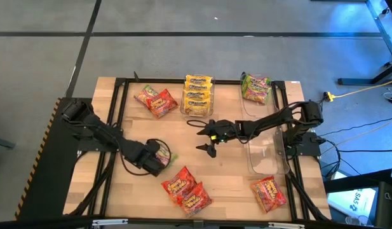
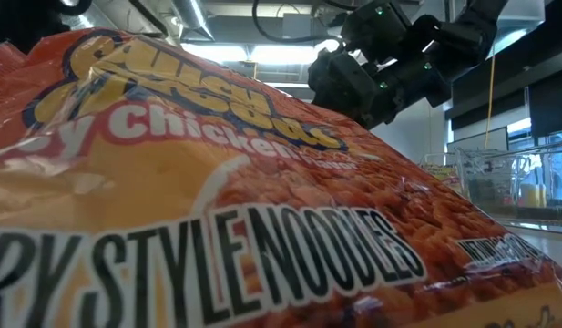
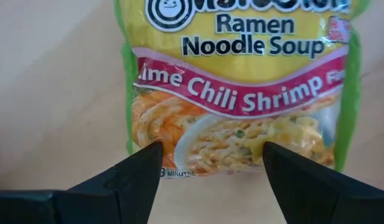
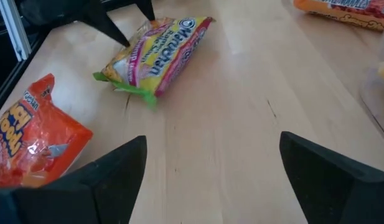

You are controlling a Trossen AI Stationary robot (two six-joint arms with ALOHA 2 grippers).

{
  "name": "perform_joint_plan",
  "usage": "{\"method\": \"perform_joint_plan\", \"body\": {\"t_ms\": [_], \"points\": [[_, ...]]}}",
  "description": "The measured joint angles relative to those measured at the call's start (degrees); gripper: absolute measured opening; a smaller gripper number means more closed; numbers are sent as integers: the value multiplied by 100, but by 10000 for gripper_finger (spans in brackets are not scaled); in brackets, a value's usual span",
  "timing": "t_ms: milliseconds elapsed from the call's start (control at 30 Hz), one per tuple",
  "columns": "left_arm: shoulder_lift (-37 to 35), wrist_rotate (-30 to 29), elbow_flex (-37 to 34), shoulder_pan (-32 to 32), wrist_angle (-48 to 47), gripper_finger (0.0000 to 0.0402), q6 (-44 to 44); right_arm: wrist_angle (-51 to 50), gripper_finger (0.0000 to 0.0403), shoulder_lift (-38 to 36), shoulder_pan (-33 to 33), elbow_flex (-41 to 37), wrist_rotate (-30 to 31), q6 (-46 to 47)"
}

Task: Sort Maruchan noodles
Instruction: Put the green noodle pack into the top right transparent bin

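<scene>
A light green Maruchan packet (image 3: 241, 81), labelled Lime Chili Shrimp, lies flat on the wooden table (image 1: 234, 178) at left of centre. My left gripper (image 3: 211, 146) points down over the packet's one long edge, open, both fingers along that edge. My right gripper (image 1: 207, 140) hangs open over the table's middle, facing the green packet (image 4: 155, 55) and holding nothing. Yellow packets (image 1: 198, 94) stand in a clear bin at the far middle. Red-orange packets lie at the far left (image 1: 156, 100), near middle (image 1: 186, 189) and near right (image 1: 268, 193). My left gripper has its open fingertips (image 3: 148, 158) right at the green packet's long edge, coming from above. Whether they touch the wrapper, I cannot tell. The packet lies flat on the table.
More green packets (image 1: 256, 88) lie at the far right corner. A clear bin (image 1: 265, 152) stands at the right edge under my right arm. A red-orange packet (image 2: 217, 228) fills most of the low view. Bare wood lies between the two grippers.
</scene>
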Motion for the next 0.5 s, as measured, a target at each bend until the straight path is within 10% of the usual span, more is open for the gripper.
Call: {"method": "perform_joint_plan", "body": {"t_ms": [500], "points": [[105, -1479, -497, 366, 1918, 273, 2935, 64, 335, 0, -262, 0, -359, 838]]}}
